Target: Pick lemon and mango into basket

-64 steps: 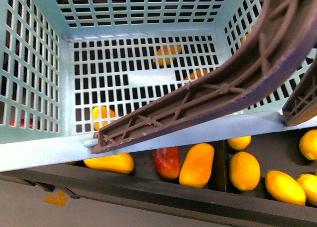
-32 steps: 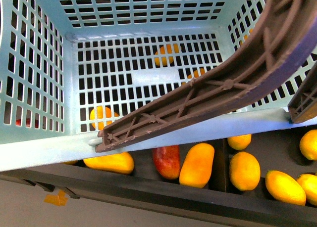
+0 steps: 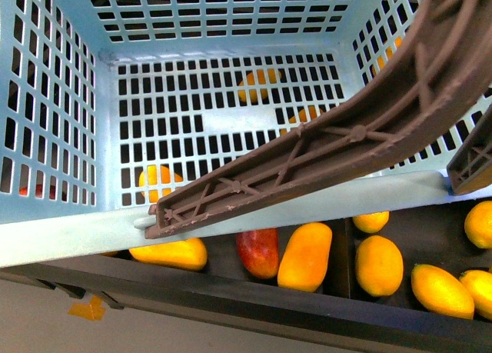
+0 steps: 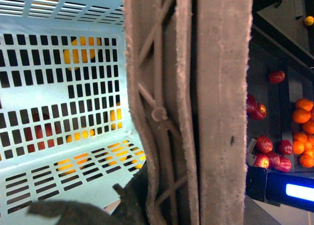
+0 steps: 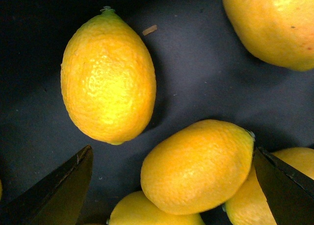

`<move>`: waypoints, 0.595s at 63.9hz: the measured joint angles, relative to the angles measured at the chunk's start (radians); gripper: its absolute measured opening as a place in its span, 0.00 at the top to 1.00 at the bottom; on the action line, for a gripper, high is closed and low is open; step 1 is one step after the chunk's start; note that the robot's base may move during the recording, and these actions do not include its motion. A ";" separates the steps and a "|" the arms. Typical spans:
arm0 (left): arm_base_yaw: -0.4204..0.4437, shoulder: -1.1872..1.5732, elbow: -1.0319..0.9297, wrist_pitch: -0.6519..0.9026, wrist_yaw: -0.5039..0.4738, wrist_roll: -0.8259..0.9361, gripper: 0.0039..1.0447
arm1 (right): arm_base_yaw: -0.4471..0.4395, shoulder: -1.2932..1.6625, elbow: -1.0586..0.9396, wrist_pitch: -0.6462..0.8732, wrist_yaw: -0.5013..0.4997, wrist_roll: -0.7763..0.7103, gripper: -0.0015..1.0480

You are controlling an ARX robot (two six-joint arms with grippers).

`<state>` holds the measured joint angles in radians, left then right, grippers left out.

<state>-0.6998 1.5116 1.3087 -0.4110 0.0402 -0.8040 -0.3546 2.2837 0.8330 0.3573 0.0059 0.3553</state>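
The light teal basket (image 3: 69,238) fills the upper front view, held above the fruit trays, its brown handle (image 3: 346,138) crossing it. Its inside looks empty; fruit shows only through the slots. In the left wrist view my left gripper (image 4: 147,200) is shut on the handle (image 4: 211,107) beside the basket wall (image 4: 49,87). Yellow-orange mangoes (image 3: 306,255) lie in the black tray below the basket rim. Lemons (image 3: 378,264) lie in the compartment to their right. My right gripper (image 5: 172,151) is open just above a lemon (image 5: 196,166), one finger on each side of it. Neither arm shows in the front view.
A red-and-yellow mango (image 3: 259,253) lies between two yellow mangoes. Mangoes (image 3: 257,84) show through the basket floor. Other lemons (image 5: 108,78) crowd round the right gripper. Red apples (image 4: 274,146) and oranges (image 4: 304,117) lie beyond the handle. The tray's dark front edge (image 3: 307,311) runs below.
The basket has shifted slightly to the right and its handle end has risen a little. The fruit in the trays has not moved.
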 joint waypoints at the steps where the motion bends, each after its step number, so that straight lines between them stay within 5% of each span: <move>1: 0.000 0.000 0.000 0.000 0.000 0.000 0.86 | 0.003 0.009 0.010 -0.002 -0.004 0.002 0.08; 38: 0.000 0.000 0.000 0.000 0.000 0.000 0.86 | 0.069 0.210 0.247 -0.050 -0.017 0.046 0.09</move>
<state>-0.6998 1.5116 1.3087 -0.4110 0.0406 -0.8040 -0.2859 2.4935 1.0801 0.3069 -0.0113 0.4011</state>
